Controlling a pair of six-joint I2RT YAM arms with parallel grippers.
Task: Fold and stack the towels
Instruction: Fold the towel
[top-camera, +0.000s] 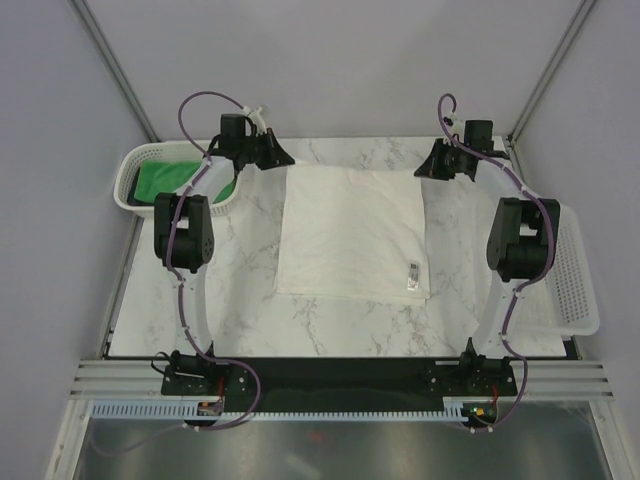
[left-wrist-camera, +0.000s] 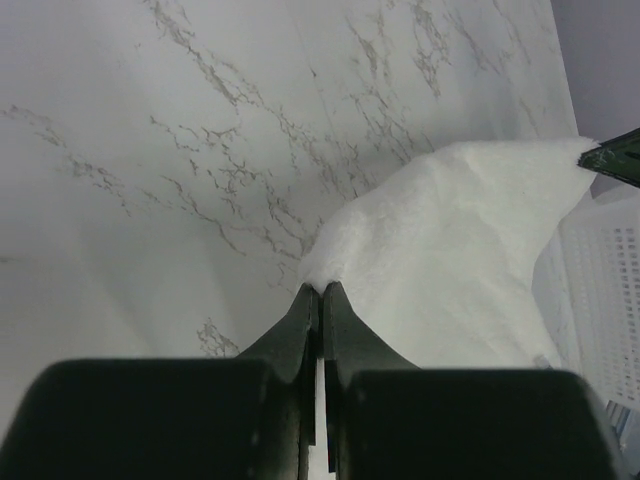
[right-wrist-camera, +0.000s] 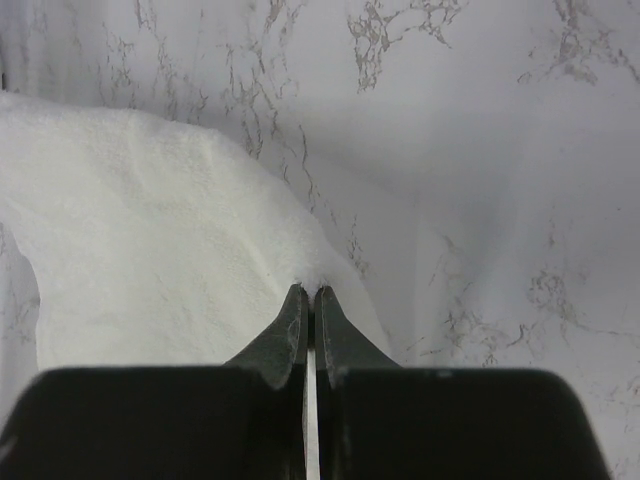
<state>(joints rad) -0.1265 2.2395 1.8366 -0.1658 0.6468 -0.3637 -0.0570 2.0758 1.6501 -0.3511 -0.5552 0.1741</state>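
Observation:
The white fluffy towel (top-camera: 352, 235) lies spread on the marble table, a small label near its front right corner. My left gripper (top-camera: 283, 158) is shut on the towel's far left corner, and in the left wrist view the cloth (left-wrist-camera: 460, 250) rises into a peak at the left gripper (left-wrist-camera: 321, 288). My right gripper (top-camera: 424, 168) is shut on the far right corner; the right wrist view has the white towel (right-wrist-camera: 160, 240) pinched at the right gripper (right-wrist-camera: 307, 290). A green towel (top-camera: 165, 180) sits in the left basket. No navy towel is in view.
A white mesh basket (top-camera: 135, 170) stands at the far left of the table holding the green towel. Another white mesh basket (top-camera: 575, 270) lies along the right edge, also seen in the left wrist view as the basket (left-wrist-camera: 610, 290). Grey walls close the back.

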